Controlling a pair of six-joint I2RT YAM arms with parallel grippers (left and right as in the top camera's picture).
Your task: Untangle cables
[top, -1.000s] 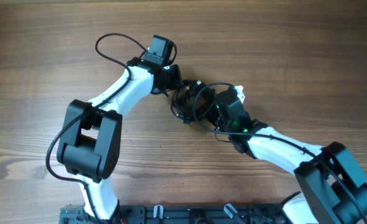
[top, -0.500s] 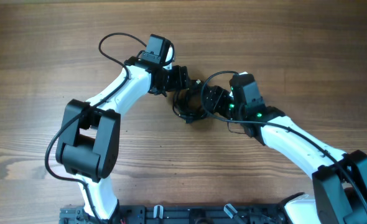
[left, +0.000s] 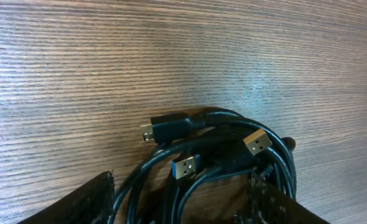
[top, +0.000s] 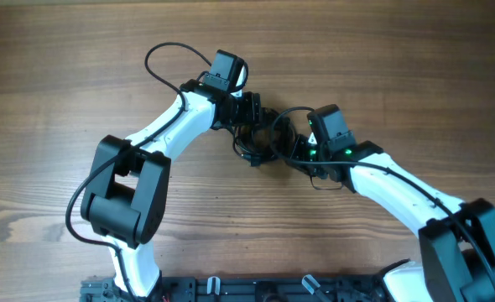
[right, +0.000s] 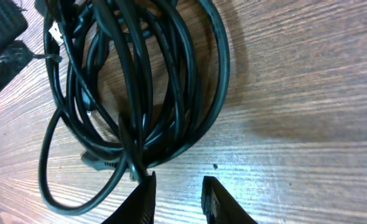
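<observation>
Cables (top: 258, 143) look a light, floppy, slick heap on the table (top: 63, 67) right under the L gripper (left: 182, 186), jaws spread wide astride it, R gripper (right: 178, 180) opposite, parted narrowly & empty, so I'd grab a stiff USB plug (left: 257, 142) nr the L gripper, not mid-loop.

Surface: a table (top: 54, 92) of brown wood, its grain running side to side, with a faint sheen in the close views.
On it: thin black cables (top: 256, 144) in one loose, tangled coil near the middle of the table.
Coil: several strands lie stacked in rough rings; one loop strays out sideways, flat on the wood.
Ends: a black plug (left: 168, 127) with a small metal tip lies at the coil's edge; a blue-tongued plug (left: 185, 167) and a metal plug (left: 256, 142) rest on the strands.
</observation>
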